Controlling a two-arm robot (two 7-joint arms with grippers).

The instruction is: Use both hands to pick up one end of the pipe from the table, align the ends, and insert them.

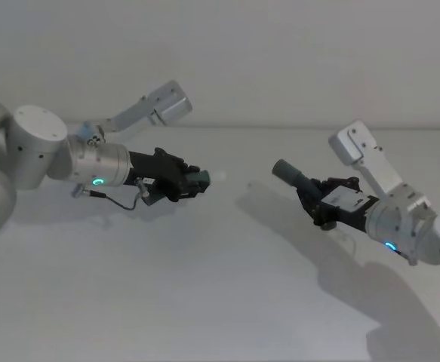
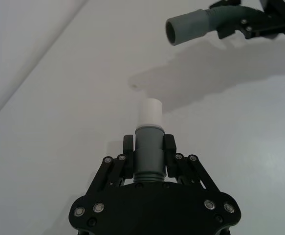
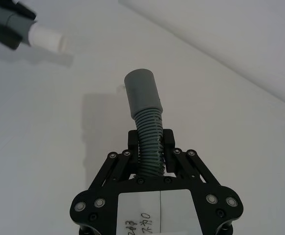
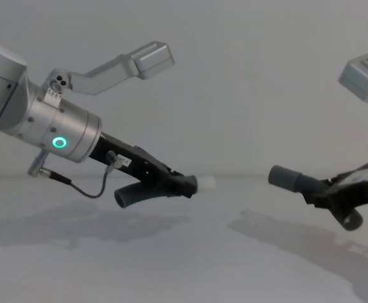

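Both pipe pieces were held above the desk [image 1: 227, 294], ends turned toward each other for alignment, well apart. The fingers of the left gripper [image 1: 189, 182] were closed on the smooth collar of one piece [image 2: 148, 149], grey with a white tip [image 2: 149, 111]. Those of the right gripper [image 1: 312, 193] were closed on the ribbed part of the other, seemingly flexible, with a plain collar [image 3: 142, 93].

Plain pale grey wall [image 1: 280, 45] behind (bare, softly lit).

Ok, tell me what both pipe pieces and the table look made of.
Left piece, in the left claw: matte grey plastic, probably, with a smooth white tip. Right piece, in the right claw: same dull grey, ribbed behind the collar, so likely flexible. Table: smooth matte white, possibly laminate; can't tell.
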